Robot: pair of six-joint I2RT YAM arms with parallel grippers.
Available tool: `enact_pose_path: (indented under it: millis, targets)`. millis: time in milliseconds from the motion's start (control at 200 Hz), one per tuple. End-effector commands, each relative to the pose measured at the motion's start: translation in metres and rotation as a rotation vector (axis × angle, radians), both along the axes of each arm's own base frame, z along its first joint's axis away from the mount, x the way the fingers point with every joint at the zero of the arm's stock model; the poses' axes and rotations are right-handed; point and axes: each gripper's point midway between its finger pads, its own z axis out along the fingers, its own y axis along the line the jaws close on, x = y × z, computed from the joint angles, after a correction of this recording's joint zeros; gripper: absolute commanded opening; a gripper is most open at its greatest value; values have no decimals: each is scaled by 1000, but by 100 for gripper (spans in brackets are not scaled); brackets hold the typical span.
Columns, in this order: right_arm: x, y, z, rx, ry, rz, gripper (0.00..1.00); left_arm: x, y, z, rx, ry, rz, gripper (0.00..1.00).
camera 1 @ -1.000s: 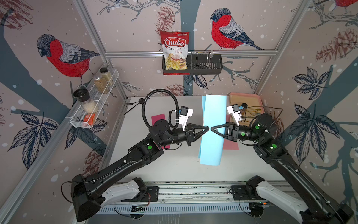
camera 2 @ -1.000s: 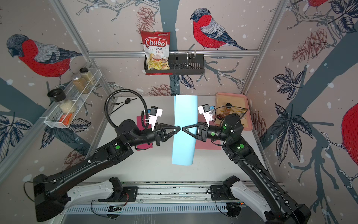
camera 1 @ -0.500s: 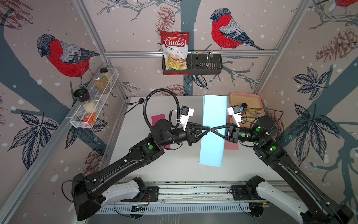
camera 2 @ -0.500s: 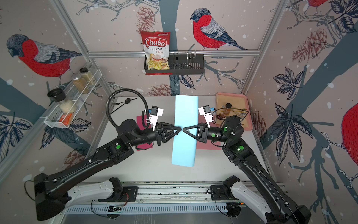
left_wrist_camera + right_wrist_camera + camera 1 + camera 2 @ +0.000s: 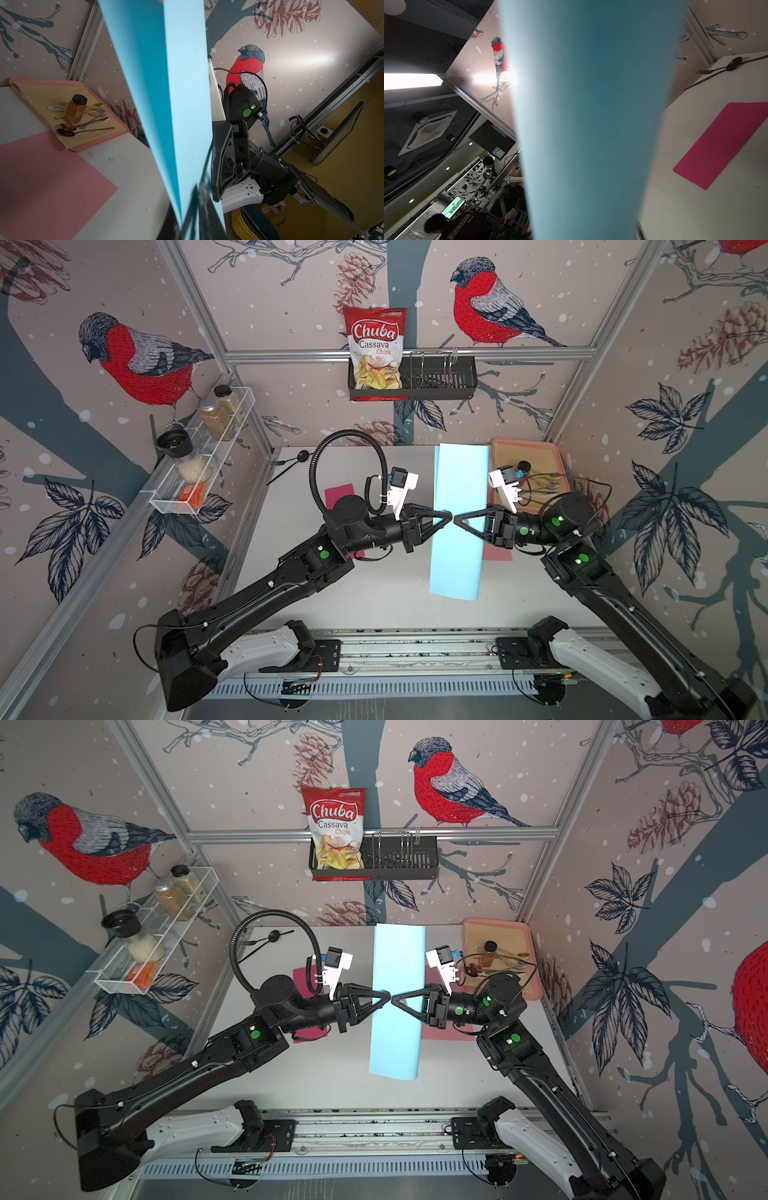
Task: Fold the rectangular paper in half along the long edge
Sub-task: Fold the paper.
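My left arm (image 5: 257, 597) and right arm (image 5: 615, 597) are matte black, with white base segments (image 5: 266, 649) and round green lights (image 5: 324, 554). The left hand (image 5: 446, 517) and right hand (image 5: 459, 520) are black open-framed triangles, each beside a white camera bracket (image 5: 403, 489). A ribbed black hose (image 5: 349, 432) loops from my left arm.

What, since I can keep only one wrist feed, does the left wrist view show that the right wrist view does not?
Only the left wrist view: a pink tray holding a jar and spoons, a pale pink sheet, and the right arm. Only the right wrist view: a magenta sheet, plus a black spoon and fork lying on the table. Both: the blue paper standing close in front of the lens, and the white table.
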Motion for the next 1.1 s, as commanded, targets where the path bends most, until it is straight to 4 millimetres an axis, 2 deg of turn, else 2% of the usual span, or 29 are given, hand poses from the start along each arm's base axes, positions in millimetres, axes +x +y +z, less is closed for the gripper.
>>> enact_pose_path:
  millis: [0,350,470,650,1096]
  targets:
    - [-4,-1,6,20,-38,11,22,-4,0,9,-21,-25,-17,15]
    - [10,0,2,1,-29,-55,21,-4,0,7,-16,-24,-16,9]
    - [12,1,1,-10,-28,-68,20,-5,0,8,-18,-25,-16,17]
    - [13,1,0,-22,-27,-75,19,-5,-1,7,-15,-24,-16,24]
    - [11,3,-2,-50,-34,-70,17,-5,-2,7,-14,-26,-14,18]
